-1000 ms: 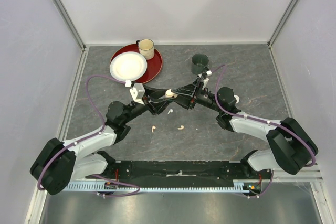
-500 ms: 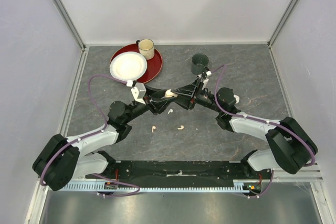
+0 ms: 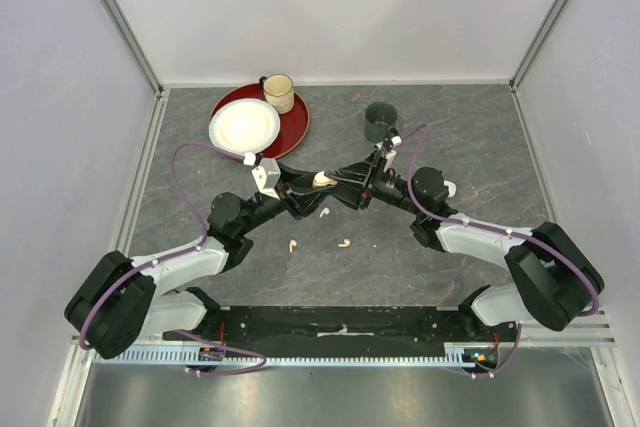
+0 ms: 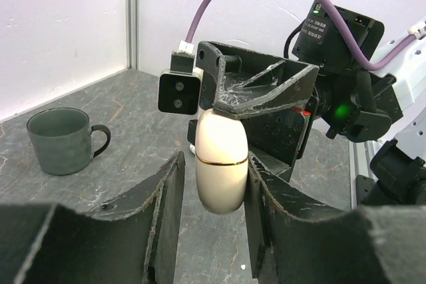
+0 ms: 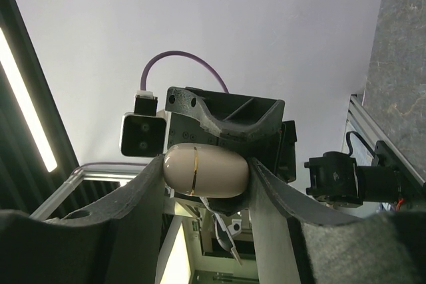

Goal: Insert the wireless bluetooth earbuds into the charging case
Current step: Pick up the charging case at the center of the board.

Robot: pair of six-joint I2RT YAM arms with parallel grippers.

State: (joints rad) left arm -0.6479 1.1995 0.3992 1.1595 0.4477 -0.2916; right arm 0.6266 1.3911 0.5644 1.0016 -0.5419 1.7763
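- Charging case: shut and held in the air above the surface, between the two claws.
- Right claw: reaches in from 3 o'clock and clamps the case end to end along its long axis.
- Left claw: reaches in from 8 o'clock, narrow, straddling the case crosswise. One finger touches and a slit shows at the other.
- Earbuds: three visible, loose on the surface at 6 o'clock of the case. The left arm looks nearer.
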